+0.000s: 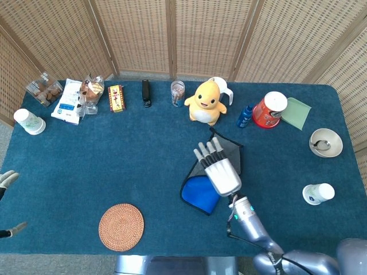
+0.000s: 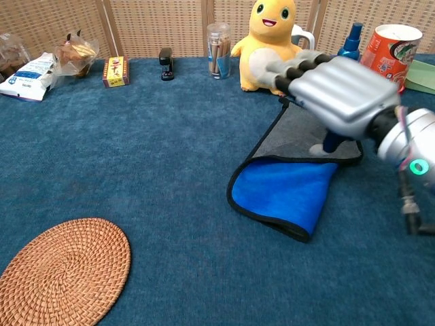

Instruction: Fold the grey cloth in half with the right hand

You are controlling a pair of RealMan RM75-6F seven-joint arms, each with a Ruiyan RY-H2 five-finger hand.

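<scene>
Grey on its upper side and bright blue on its underside, the cloth (image 1: 213, 177) lies near the middle of the desk (image 1: 114, 166), just in front of the yellow plush toy (image 1: 205, 102). Its near part is turned over so the blue face shows, while the grey part stretches back toward the toy; a dark hem runs round the edge. The fold looks loose and uneven, with the blue flap lying at an angle to the grey layer.

The right hand (image 1: 221, 169) is above the grey part of the cloth, palm down, fingers (image 2: 293, 70) extended and slightly apart, pointing toward the far side of the desk. It holds nothing; in the chest view the thumb points down toward the grey cloth, but whether it touches cannot be told.

The left hand (image 1: 7, 179) shows only as a sliver at the left edge of the head view, but it is open.

A round woven mat (image 1: 121, 227) lies on the near left of the desk. Along the far edge stand snack packets (image 1: 69, 100), a small box (image 1: 116, 98), a black stapler (image 1: 146, 93) and a clear jar (image 1: 178, 93). Right of the toy are a blue spray bottle (image 1: 245, 116), a red tub (image 1: 269, 109) and a green sheet (image 1: 296, 113). A bowl with a spoon (image 1: 325, 142) sits at the far right, a paper cup (image 1: 317, 193) stands upright nearer, and another cup (image 1: 28, 121) stands at the far left.
</scene>
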